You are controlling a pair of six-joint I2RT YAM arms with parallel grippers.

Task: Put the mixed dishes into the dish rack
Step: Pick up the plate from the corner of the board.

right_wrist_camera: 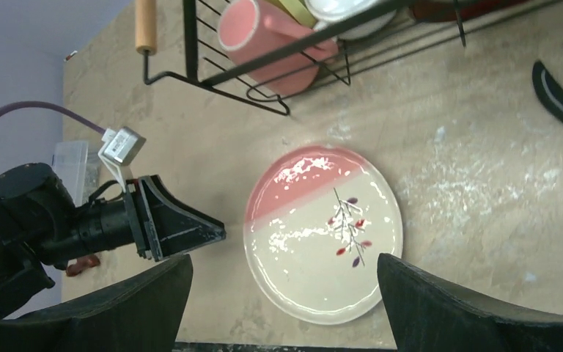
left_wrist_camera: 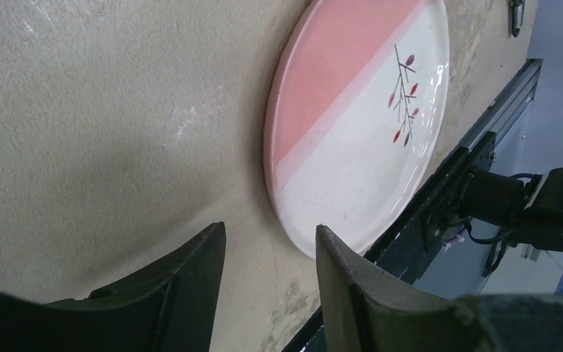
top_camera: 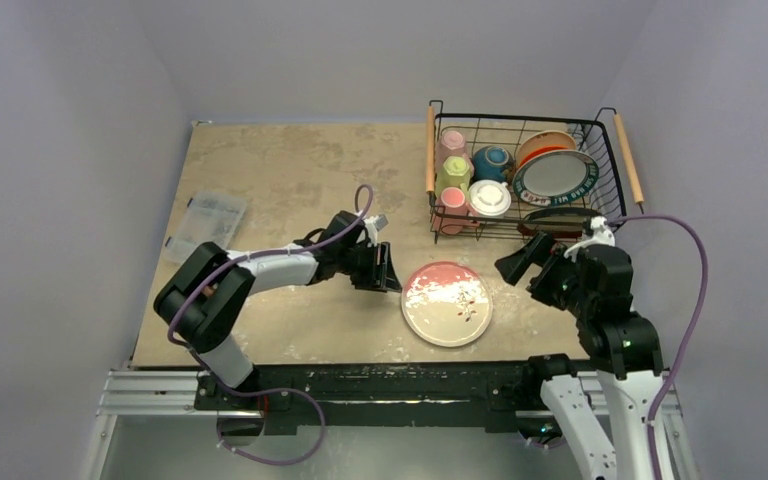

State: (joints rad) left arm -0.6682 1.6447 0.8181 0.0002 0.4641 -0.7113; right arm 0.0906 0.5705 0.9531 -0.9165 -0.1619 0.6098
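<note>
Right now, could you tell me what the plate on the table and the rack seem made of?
The plate looks like glazed ceramic: glossy, with bright glare spots. The dish rack looks like black coated metal wire, with pale wooden handles.

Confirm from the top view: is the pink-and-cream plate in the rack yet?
No: the pink-and-cream plate lies flat on the table, in front of the dish rack and outside its wire walls.

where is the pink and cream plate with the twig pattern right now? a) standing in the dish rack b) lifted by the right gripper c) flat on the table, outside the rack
c: the plate lies flat on the table, outside the dish rack; the right gripper is open and holds nothing
</note>
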